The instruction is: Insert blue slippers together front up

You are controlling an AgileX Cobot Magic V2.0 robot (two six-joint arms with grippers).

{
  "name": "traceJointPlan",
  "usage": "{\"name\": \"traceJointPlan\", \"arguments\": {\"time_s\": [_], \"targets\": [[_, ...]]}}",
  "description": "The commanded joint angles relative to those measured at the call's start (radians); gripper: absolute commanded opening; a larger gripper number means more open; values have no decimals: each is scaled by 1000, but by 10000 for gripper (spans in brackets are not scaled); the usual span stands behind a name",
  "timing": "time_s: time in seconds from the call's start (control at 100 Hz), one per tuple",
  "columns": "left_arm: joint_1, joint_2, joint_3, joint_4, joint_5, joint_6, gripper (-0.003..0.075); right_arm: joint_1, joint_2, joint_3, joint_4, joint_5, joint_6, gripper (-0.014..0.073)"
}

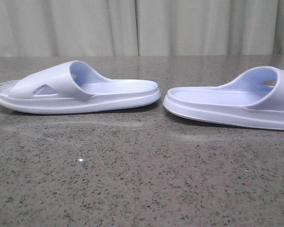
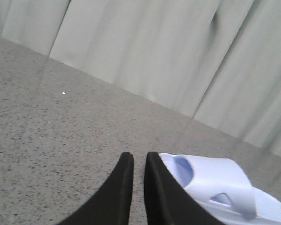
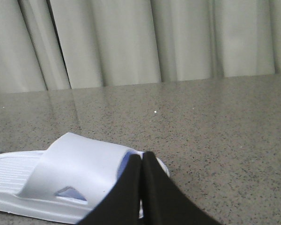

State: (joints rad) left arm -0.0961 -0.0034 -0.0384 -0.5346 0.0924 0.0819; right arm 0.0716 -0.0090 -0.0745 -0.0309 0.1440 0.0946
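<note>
Two pale lavender-blue slippers lie flat, soles down, on the speckled grey table (image 1: 142, 184), heel ends facing each other. The left slipper (image 1: 85, 90) has its strap at the left. The right slipper (image 1: 236, 101) has its strap at the right and is cut off by the frame edge. Neither gripper shows in the front view. In the left wrist view my left gripper (image 2: 139, 157) has its fingers almost together with nothing between them, and a slipper (image 2: 215, 183) lies just beside it. In the right wrist view my right gripper (image 3: 142, 157) is shut and empty, in front of a slipper's (image 3: 75, 173) toe end.
A pale pleated curtain (image 1: 142, 28) hangs behind the table's far edge. A small gap of bare table separates the two slippers. The near half of the table is bare speckled stone.
</note>
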Motion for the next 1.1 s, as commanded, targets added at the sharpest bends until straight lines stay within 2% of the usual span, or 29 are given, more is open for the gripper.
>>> {"name": "traceJointPlan", "arguments": {"time_s": [0.0,0.2,0.46,0.64,0.84,0.91,0.96,1.09], "targets": [[-10,13,-96,-43,3,-9,15,-5,-4,-103,1,-17,-2,-90],[-10,190,-279,-94,107,-9,15,-5,96,-270,1,51,-2,-88],[-10,495,-565,-63,297,17,15,-5,297,-476,41,250,-2,-89],[-10,618,-602,-61,312,33,15,-5,415,-589,115,365,-2,-89],[-10,681,-600,-61,362,35,16,-5,466,-604,162,401,-2,-79],[-10,686,-600,-61,362,35,20,-5,468,-604,175,400,-2,-30],[-10,688,-600,-61,360,35,36,-5,468,-604,191,395,-2,36],[-10,688,-600,-61,359,35,148,-5,468,-604,213,376,-2,237]]}}
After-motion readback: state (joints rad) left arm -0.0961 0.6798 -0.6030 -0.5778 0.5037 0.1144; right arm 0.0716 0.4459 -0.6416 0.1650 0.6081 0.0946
